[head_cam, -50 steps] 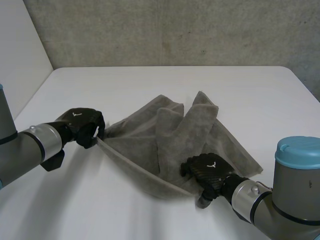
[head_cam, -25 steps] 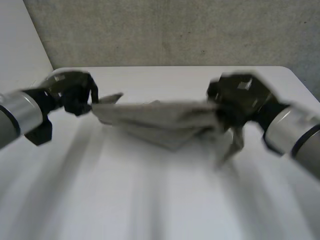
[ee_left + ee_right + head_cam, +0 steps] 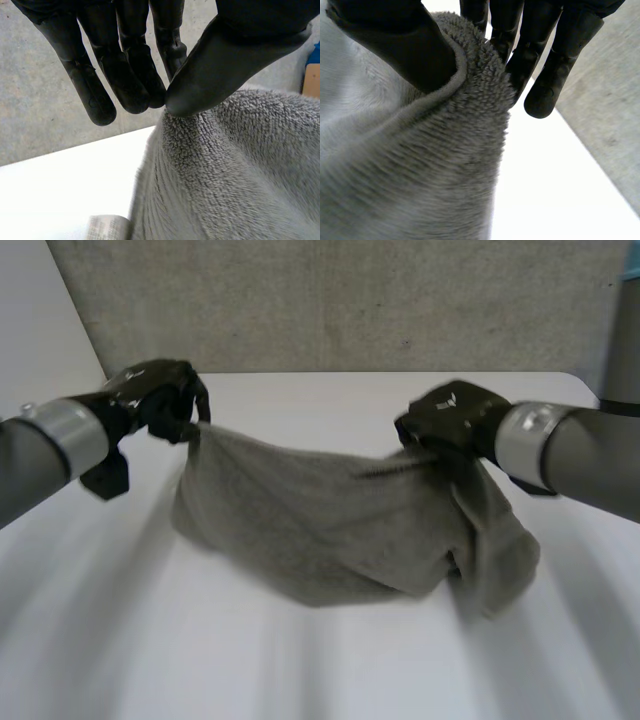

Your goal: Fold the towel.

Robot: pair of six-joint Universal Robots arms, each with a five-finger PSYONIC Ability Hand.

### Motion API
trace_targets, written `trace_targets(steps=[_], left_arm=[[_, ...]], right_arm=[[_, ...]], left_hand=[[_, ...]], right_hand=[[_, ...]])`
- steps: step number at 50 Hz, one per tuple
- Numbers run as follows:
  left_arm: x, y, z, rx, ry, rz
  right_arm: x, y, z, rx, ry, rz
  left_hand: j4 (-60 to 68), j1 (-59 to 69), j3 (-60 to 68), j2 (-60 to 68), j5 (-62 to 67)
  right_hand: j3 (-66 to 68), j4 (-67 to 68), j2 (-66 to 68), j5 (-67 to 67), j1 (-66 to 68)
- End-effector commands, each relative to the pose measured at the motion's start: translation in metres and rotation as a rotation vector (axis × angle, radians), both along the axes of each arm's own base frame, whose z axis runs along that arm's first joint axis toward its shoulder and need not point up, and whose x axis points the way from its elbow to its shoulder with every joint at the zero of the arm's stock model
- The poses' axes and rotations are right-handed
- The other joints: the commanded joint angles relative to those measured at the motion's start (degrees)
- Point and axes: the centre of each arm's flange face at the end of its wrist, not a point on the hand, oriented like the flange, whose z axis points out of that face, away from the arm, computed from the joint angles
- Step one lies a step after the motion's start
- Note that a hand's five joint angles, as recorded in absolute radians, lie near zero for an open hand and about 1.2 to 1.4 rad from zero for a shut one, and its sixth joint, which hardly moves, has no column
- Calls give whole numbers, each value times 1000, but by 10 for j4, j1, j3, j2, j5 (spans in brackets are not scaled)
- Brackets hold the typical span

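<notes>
The grey towel (image 3: 330,530) hung stretched between both hands over the white table (image 3: 300,670), its middle sagging low toward the tabletop. The left hand (image 3: 160,398) pinched one upper corner between thumb and fingers (image 3: 131,75). The right hand (image 3: 452,420) gripped the opposite upper end, thumb pressing the cloth against its fingers (image 3: 520,45).

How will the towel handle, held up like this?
Probably floppy: the towel sags deeply between the left hand and right hand. Its fluffy pile likely grips well in both pinches, so slipping seems unlikely.
</notes>
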Motion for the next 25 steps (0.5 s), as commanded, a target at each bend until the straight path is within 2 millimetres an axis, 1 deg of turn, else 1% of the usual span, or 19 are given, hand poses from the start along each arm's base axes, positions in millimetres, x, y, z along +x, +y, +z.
trace_targets(steps=[1, 2, 3, 4, 5, 6, 7, 9, 10, 13, 14, 15, 17, 18, 20, 21, 23, 24, 25], left_arm=[[-21, -59, 36, -207, 72, 40], [-21, -69, 62, -289, 113, 84], [-19, -74, 88, -369, 158, 122], [-19, -74, 88, -370, 159, 123], [-17, -75, 116, -452, 205, 153], [-15, -73, 138, -517, 244, 164], [-15, -73, 138, -518, 244, 164], [-14, -64, 163, -582, 288, 156], [-14, -64, 163, -583, 288, 156], [-12, -53, 166, -569, 287, 153], [-13, -51, 156, -526, 271, 150], [-13, -51, 156, -526, 271, 150], [-10, -47, 113, -396, 211, 146], [-10, -47, 113, -395, 210, 146], [-8, -36, 72, -268, 163, 113], [-8, -36, 72, -268, 163, 113], [-3, -24, 26, -146, 118, 82], [-3, -24, 26, -146, 118, 82], [2, -17, 0, -76, 88, 78]], right_arm=[[37, -68, 72, -534, -220, -109], [37, -68, 73, -535, -221, -110], [39, -74, 99, -670, -297, -147], [38, -77, 119, -776, -360, -180], [38, -77, 119, -778, -361, -181], [37, -74, 137, -861, -413, -198], [37, -74, 137, -862, -413, -198], [38, -59, 152, -907, -452, -182], [38, -59, 152, -907, -452, -182], [42, -48, 136, -833, -414, -111], [45, -40, 123, -779, -386, -50], [46, -40, 123, -778, -386, -50], [46, -25, 84, -624, -306, 62], [46, -24, 84, -623, -306, 63], [43, -9, 43, -460, -227, 136], [43, -9, 43, -459, -227, 136], [36, 2, 3, -309, -151, 160], [36, 2, 3, -309, -151, 160], [31, 7, -14, -255, -111, 159]], left_hand=[[21, 51, 37, 45, 37], [21, 51, 37, 45, 37], [21, 51, 37, 45, 37], [21, 51, 37, 45, 37], [21, 51, 37, 45, 37], [21, 51, 37, 45, 37], [21, 51, 37, 45, 37], [21, 51, 37, 45, 37], [21, 51, 37, 45, 37], [21, 51, 37, 45, 37], [21, 51, 37, 45, 37], [21, 51, 37, 45, 37], [21, 51, 37, 45, 37], [21, 51, 37, 45, 37], [21, 51, 37, 45, 37], [21, 51, 37, 45, 37], [21, 51, 37, 45, 37], [21, 51, 37, 45, 37], [21, 51, 37, 45, 37]], right_hand=[[58, 36, 47, 32, 37], [58, 36, 47, 32, 37], [58, 36, 47, 32, 37], [58, 36, 47, 32, 37], [58, 36, 47, 32, 37], [58, 36, 47, 32, 37], [58, 36, 47, 32, 37], [58, 36, 47, 32, 37], [58, 36, 47, 32, 37], [58, 36, 47, 32, 37], [58, 36, 47, 32, 37], [58, 36, 47, 32, 37], [58, 36, 47, 32, 37], [58, 36, 47, 32, 37], [58, 36, 47, 32, 37], [58, 36, 47, 32, 37], [58, 36, 47, 32, 37], [58, 36, 47, 32, 37], [58, 36, 47, 32, 37]])
